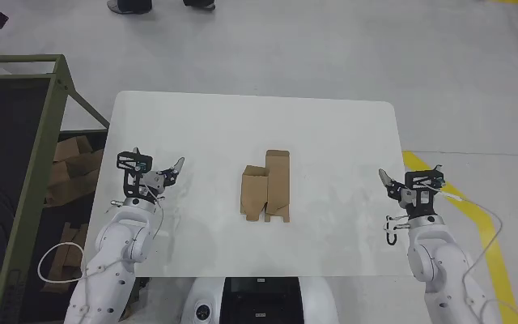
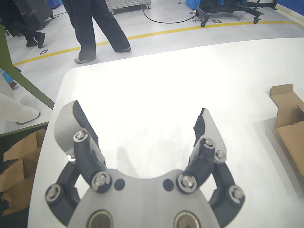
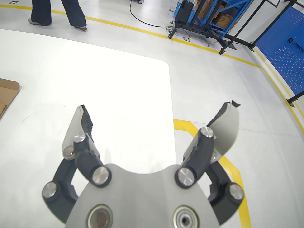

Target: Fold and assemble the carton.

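Observation:
A brown cardboard carton [image 1: 266, 187] lies partly folded near the middle of the white table [image 1: 324, 130], with one flap pointing toward the far edge. Part of the carton [image 2: 288, 119] also shows at the side of the left wrist view, and a corner of the carton [image 3: 7, 93] in the right wrist view. My left gripper [image 1: 154, 166] hovers open over the table's left side, well apart from the carton. My right gripper [image 1: 409, 180] is open at the table's right edge, nothing between its fingers. In the wrist views the left gripper [image 2: 140, 111] and right gripper [image 3: 158, 105] are both spread wide.
A green-framed bin [image 1: 32, 162] with cardboard scraps [image 1: 73, 170] stands left of the table. Yellow floor tape [image 1: 453, 186] runs right of the table. Blue racks [image 3: 209, 1] and walking people are in the room beyond.

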